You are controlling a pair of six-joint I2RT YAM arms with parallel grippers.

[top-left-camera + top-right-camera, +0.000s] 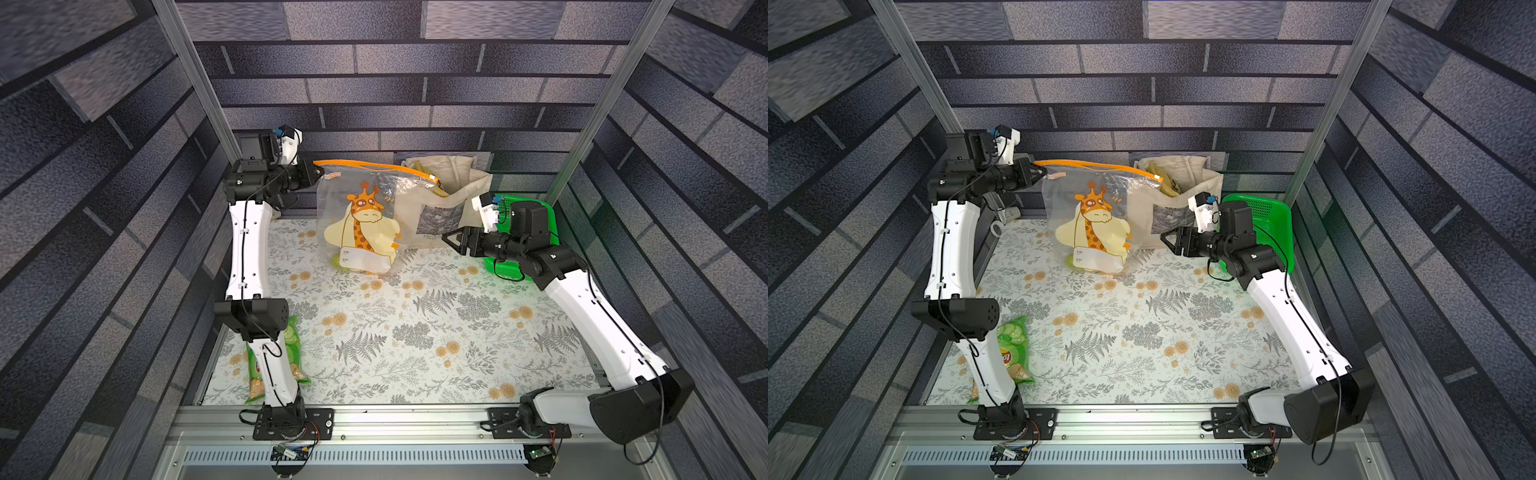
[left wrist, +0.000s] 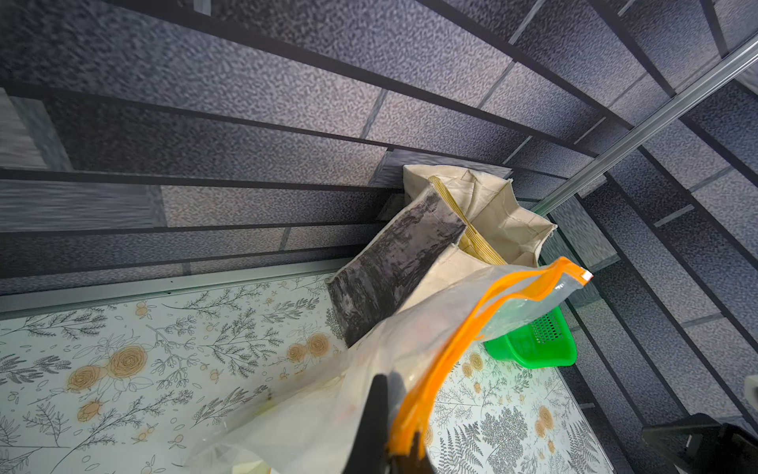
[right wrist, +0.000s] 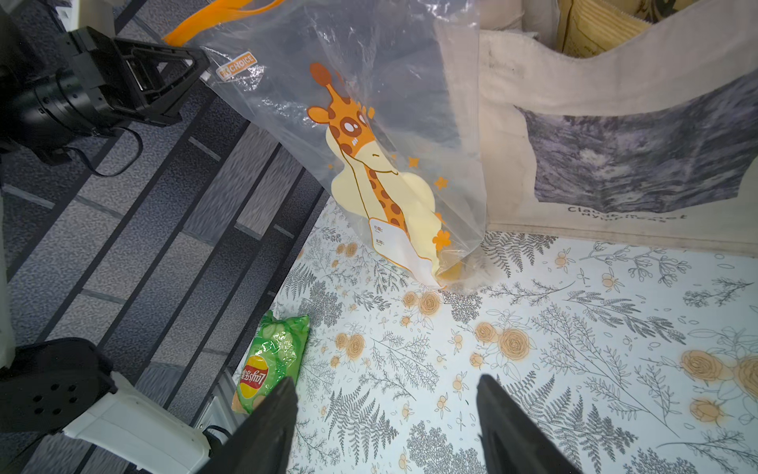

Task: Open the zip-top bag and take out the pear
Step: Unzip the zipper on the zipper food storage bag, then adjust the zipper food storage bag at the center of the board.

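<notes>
A robot test booth in a lab rather than a lived-in room: a white-and-black left arm [image 1: 245,249] and right arm [image 1: 594,324] are bolted to an aluminium rail [image 1: 415,424], with bare wiring and a small circuit board [image 1: 291,451] below it. Aluminium posts [image 1: 199,83] frame walls [image 1: 415,91] of printed brick-pattern sheeting. The surface [image 1: 415,332] wears a flower-print cover.
</notes>
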